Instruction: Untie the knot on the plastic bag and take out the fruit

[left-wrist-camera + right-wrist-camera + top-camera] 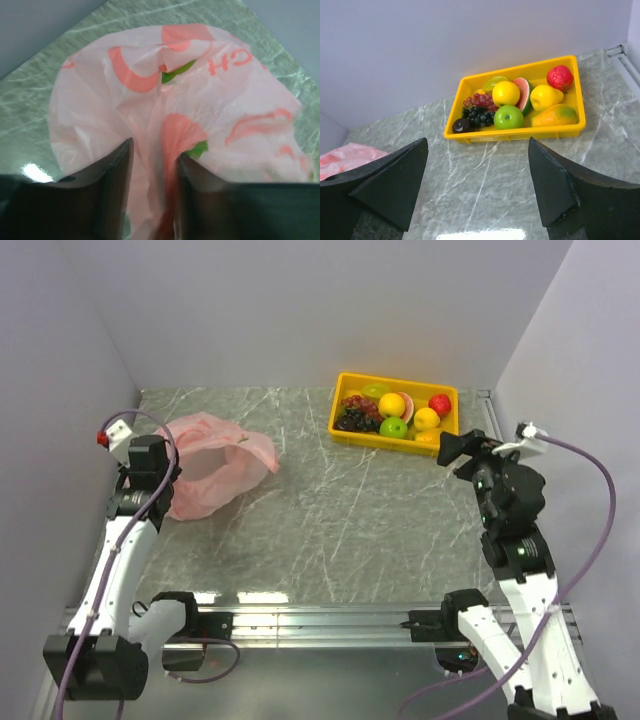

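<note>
The pink plastic bag (pixel 225 455) is puffed up at the table's left. My left gripper (pixel 168 478) is at its near-left edge. In the left wrist view the gripper (pixel 152 172) is opening around a gathered fold of the bag (pixel 150 100). I cannot make out a knot. The fruit lies in the yellow tray (pixel 345 435): a red one (pixel 439 404), a yellow one (pixel 392 404), a green one (pixel 393 427). My right gripper (pixel 455 448) is open and empty just in front of the tray (pixel 520 134); it also shows in the right wrist view (pixel 477 172).
The tray also holds a watermelon slice (pixel 523 92) and dark grapes (pixel 479 116). A metal rail (pixel 487 418) runs along the right wall. Grey walls close in the left, back and right. A corner of the bag (pixel 345 157) shows in the right wrist view.
</note>
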